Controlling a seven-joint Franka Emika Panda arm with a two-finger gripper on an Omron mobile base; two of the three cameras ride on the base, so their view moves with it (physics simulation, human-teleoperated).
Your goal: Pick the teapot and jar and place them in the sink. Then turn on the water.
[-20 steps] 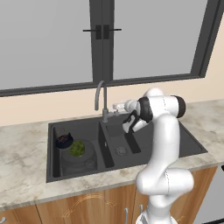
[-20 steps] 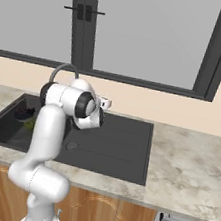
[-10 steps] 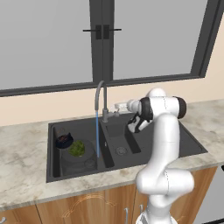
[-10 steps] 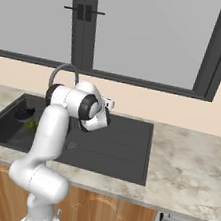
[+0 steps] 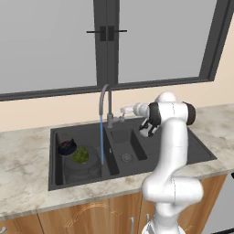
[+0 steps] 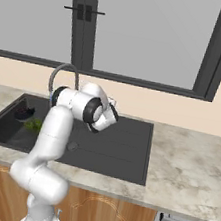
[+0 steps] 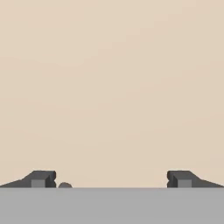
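My hand (image 7: 111, 178) hangs with its fingers wide apart and nothing between them, above the right basin of the sink (image 5: 201, 151). The teapot (image 5: 66, 146) and the jar (image 5: 81, 161) sit well off to its left in the left basin, where the water (image 5: 101, 139) falls from the faucet (image 5: 106, 101)

The black rectangular double-basin sink (image 5: 196, 151) sits set into the counter. In its left basin the small squat black teapot (image 5: 66, 146) rests upright just behind the wide translucent grey glass jar (image 5: 81, 161) with green contents. A thin light-blue water stream (image 5: 101, 139) falls straight from the grey gooseneck faucet (image 5: 105, 98) into that basin.
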